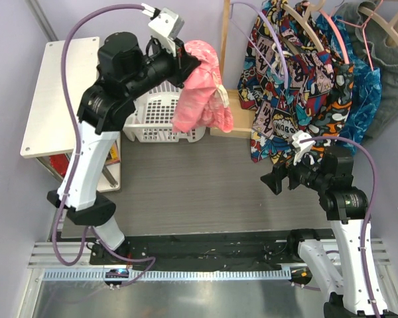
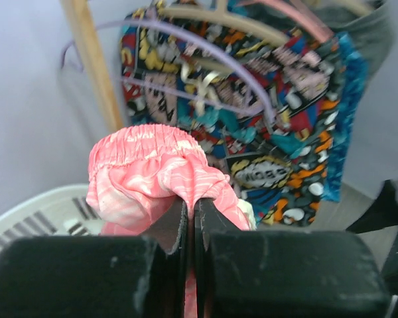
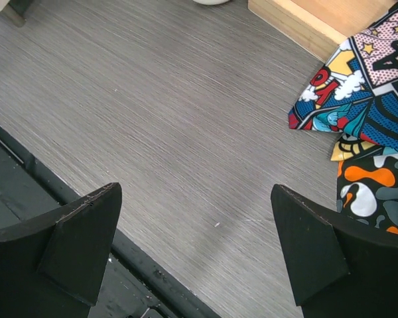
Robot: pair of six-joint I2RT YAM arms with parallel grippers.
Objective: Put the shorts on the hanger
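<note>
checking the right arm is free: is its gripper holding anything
No, the right gripper is open wide, with only the table showing in the gap.

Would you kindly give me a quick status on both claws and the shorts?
Left claw shut on shorts, held aloft. Right claw open, empty. Lavender hanger ahead, comic-print garments behind it.

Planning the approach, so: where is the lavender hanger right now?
In the top view, the lavender hanger hangs at the back, right of centre, against the comic-print garments, just right of the shorts the left gripper holds up.
</note>
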